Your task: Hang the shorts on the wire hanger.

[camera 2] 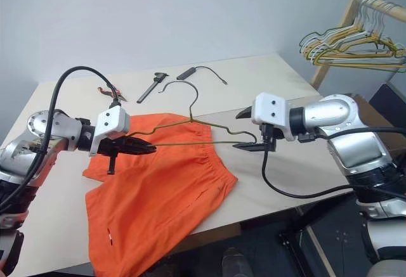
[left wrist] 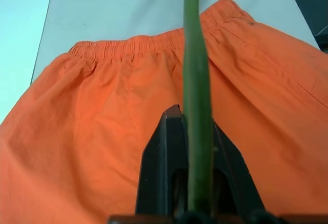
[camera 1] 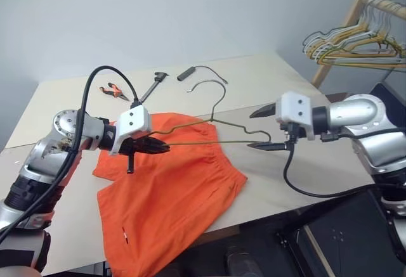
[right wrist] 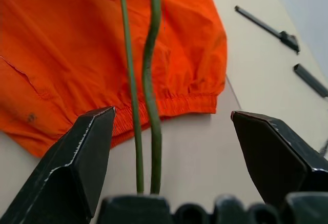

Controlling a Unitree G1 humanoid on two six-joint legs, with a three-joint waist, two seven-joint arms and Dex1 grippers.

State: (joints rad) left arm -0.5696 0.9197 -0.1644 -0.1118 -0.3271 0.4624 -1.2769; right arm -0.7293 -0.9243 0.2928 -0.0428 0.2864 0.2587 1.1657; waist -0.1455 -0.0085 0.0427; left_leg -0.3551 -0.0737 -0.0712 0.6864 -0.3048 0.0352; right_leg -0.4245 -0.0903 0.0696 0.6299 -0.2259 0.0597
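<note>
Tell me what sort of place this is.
Probably a lab or workshop corner set up for a laundry trial: a plain table against a bare wall, a wooden rack hung with spare hangers, and pliers lying beyond the shorts.

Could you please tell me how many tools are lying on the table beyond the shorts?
3: orange-handled pliers nearest the table's left edge, a dark caliper beside them, and a thin black cable with a cylindrical end further right. The arms might hide others.
</note>
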